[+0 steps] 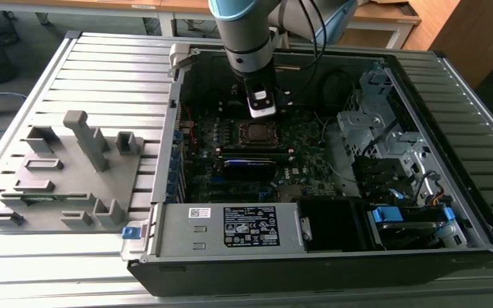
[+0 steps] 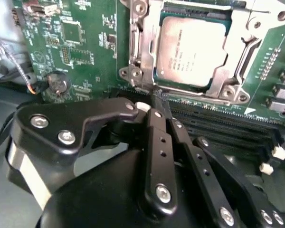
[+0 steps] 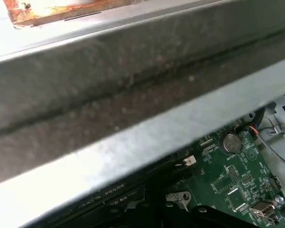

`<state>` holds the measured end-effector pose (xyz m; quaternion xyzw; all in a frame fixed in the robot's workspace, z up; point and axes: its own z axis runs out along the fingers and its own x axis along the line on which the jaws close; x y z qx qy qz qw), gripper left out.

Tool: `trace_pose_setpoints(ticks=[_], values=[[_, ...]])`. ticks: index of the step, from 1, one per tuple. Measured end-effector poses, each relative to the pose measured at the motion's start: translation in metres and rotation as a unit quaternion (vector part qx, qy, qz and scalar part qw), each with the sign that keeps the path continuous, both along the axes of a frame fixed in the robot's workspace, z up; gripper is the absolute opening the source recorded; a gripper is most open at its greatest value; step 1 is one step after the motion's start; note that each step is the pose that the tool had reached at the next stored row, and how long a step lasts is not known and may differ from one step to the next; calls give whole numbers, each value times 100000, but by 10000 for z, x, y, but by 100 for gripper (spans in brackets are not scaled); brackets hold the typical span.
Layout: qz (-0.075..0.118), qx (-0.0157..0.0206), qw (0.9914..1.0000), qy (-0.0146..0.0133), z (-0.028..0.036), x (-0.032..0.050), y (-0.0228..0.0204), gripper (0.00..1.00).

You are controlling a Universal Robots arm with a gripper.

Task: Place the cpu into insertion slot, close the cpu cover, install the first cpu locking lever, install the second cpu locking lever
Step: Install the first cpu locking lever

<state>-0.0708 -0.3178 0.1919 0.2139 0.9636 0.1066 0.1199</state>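
Observation:
The cpu (image 2: 192,50), a square chip with a grey metal top, lies in the insertion slot (image 2: 133,47) on the green board. The silver cpu cover (image 2: 232,71) lies flat around it, and the chip shows through its window. My gripper (image 2: 159,95) has its black fingers (image 2: 156,133) drawn together, and their tips are at the socket's edge beside the memory slots. I cannot tell whether the tips touch a lever. In the exterior view the gripper (image 1: 262,112) hangs inside the case just above the insertion slot (image 1: 255,133).
Long black memory slots (image 2: 228,123) run beside the socket. A labelled grey power supply box (image 1: 229,228) stands at the case's near side, with a drive cage (image 1: 375,128) at the exterior view's right. A grey fixture tray (image 1: 67,173) sits outside the case. A grey case bar (image 3: 133,95) crosses the first wrist view.

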Motion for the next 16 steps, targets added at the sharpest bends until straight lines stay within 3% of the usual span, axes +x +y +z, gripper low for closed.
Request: trace_pose_setpoints(ticks=[10, 15, 16], values=[[5, 19, 100000, 7, 266, 0, 0, 11], [6, 23, 100000, 6, 279, 0, 0, 11], [10, 25, 100000, 114, 279, 1, 0, 11]])
